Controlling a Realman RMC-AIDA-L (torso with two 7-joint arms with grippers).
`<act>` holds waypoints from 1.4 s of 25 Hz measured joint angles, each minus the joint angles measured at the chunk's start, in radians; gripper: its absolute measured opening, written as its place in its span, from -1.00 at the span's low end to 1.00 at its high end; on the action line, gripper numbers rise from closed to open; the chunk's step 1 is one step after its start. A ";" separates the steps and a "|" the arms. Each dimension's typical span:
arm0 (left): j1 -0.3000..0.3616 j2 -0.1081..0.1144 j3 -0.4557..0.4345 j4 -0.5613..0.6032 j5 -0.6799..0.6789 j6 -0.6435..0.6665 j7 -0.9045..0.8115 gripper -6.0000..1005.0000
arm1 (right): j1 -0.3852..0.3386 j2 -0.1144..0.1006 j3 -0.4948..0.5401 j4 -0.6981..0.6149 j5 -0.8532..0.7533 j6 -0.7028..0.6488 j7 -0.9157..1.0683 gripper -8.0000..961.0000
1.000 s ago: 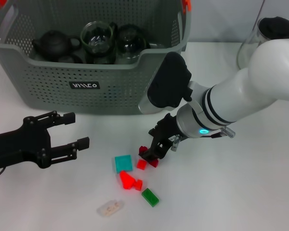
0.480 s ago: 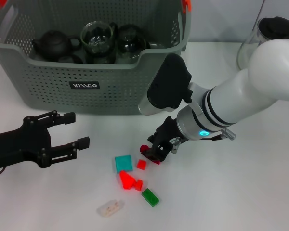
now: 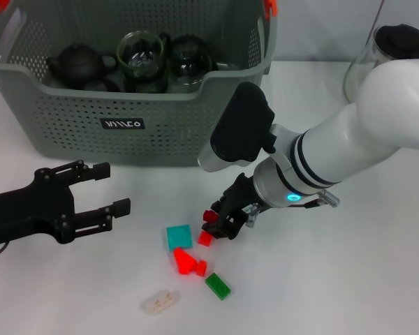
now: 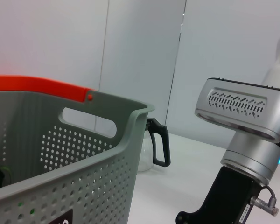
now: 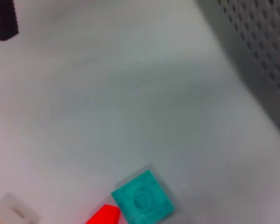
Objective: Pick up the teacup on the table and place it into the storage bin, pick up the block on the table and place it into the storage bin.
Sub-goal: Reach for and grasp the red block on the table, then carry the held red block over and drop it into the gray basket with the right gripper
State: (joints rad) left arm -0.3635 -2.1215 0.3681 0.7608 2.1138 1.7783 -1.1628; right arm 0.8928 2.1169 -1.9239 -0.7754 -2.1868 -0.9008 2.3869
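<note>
1. White tabletop (image 3: 377,279) carries the whole scene, with a pale wall behind it.
2. Left gripper (image 3: 105,187) rests at the near left, fingers spread and holding nothing.
3. Storage bin (image 3: 70,125) stands at the far left and centre; it holds a dark teapot (image 3: 80,64) and glass teacups (image 3: 141,56).
4. Loose blocks lie near centre: a teal block (image 3: 178,237), several red blocks (image 3: 184,262), a green block (image 3: 218,286) and a clear block (image 3: 160,301).
5. Right gripper (image 3: 220,222) is just right of the teal block, fingers closing on a small red block (image 3: 210,216).
6. Glass jug (image 3: 394,49) stands at the far right.
</note>
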 joint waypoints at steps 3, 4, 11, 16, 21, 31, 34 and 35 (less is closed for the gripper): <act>0.000 0.000 0.000 0.000 0.000 0.000 0.000 0.52 | 0.000 0.000 -0.002 0.001 0.000 0.000 0.000 -0.21; 0.000 0.000 0.000 0.000 0.000 0.001 0.000 0.52 | 0.000 0.000 -0.002 0.001 0.000 0.000 0.000 -0.22; 0.004 0.000 0.000 0.000 0.000 -0.001 0.001 0.52 | 0.001 -0.003 -0.002 0.005 0.001 -0.003 0.000 -0.27; 0.006 0.000 0.000 0.000 0.000 -0.002 0.005 0.53 | 0.001 -0.005 0.003 -0.001 0.001 -0.023 0.004 -0.46; 0.006 -0.001 -0.008 0.000 0.000 0.002 0.009 0.53 | -0.002 -0.010 0.013 -0.012 0.001 -0.032 0.015 -0.74; 0.007 -0.002 -0.017 0.000 0.000 0.006 0.010 0.53 | -0.095 -0.022 0.186 -0.223 -0.006 -0.238 -0.021 -0.77; 0.009 -0.001 -0.023 0.000 0.000 0.008 0.010 0.53 | -0.136 -0.022 0.291 -0.358 -0.006 -0.364 -0.033 -0.77; 0.009 0.000 -0.023 0.000 0.000 0.008 0.010 0.53 | -0.146 -0.021 0.327 -0.410 -0.004 -0.402 -0.035 -0.77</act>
State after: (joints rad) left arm -0.3541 -2.1219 0.3449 0.7608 2.1138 1.7867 -1.1532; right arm 0.7468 2.0963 -1.5966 -1.1854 -2.1905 -1.3023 2.3519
